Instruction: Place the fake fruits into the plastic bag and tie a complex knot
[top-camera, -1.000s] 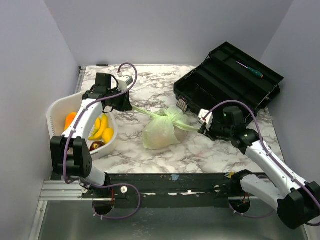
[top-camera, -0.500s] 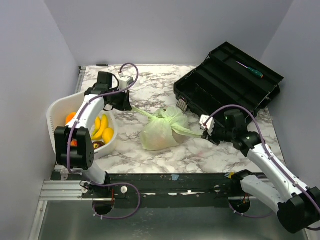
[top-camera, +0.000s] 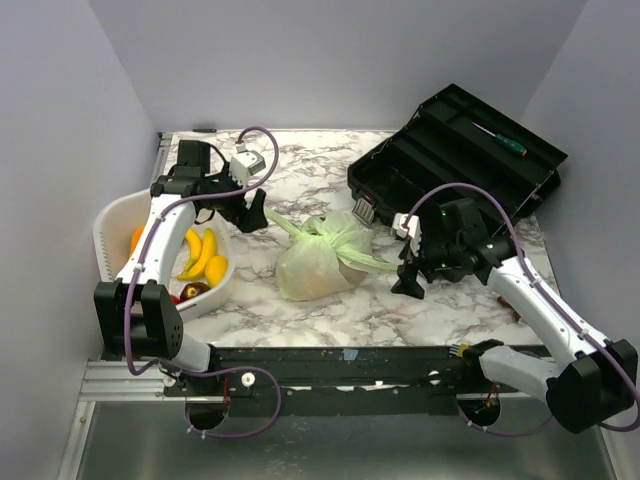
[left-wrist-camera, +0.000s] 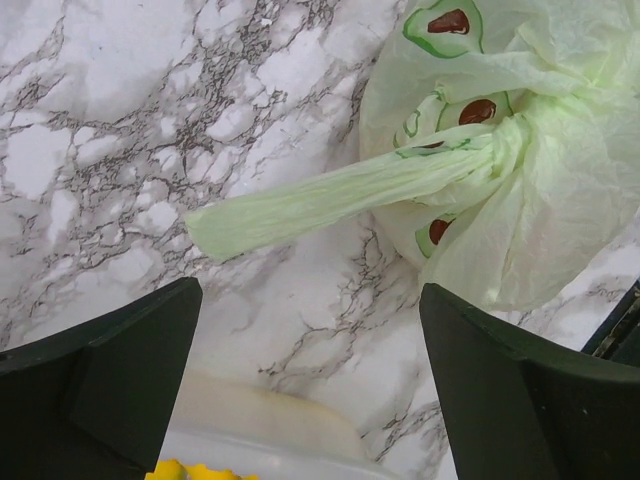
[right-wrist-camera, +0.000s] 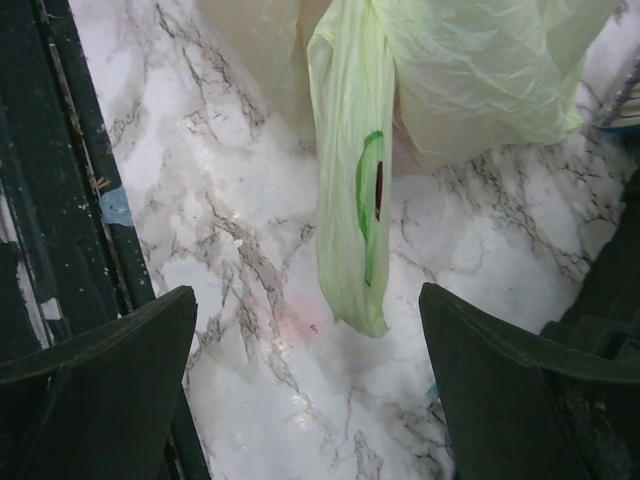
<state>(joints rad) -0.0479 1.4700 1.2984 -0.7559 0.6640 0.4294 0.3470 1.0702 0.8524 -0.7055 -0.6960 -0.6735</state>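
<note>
Showing the thin, translucent pale green plastic bag (top-camera: 312, 268) lying near the middle of the grey-veined white marble table (top-camera: 300, 170). Its handles are bunched into a twisted knot (left-wrist-camera: 505, 150), with two loose ends running out to opposite sides.

The left handle end (left-wrist-camera: 300, 205) runs lengthwise from the knot toward the left gripper (left-wrist-camera: 310, 295). That gripper's fingers are spread wide and hold nothing; the strip's tip lies just ahead of the gap, touching neither finger. The right handle end (right-wrist-camera: 350, 200) runs lengthwise toward the right gripper (right-wrist-camera: 305, 295), which is likewise spread and empty, and its tip sits near the middle of the gap. Each arm is therefore nearer to its own end.

A further tie would probably call for each gripper to advance along its strip's axis and close across the strip's width. Yellow plastic bananas (top-camera: 200, 255) lie with other fake fruits in the white plastic basket (top-camera: 105, 225), so filling appears incomplete.
</note>
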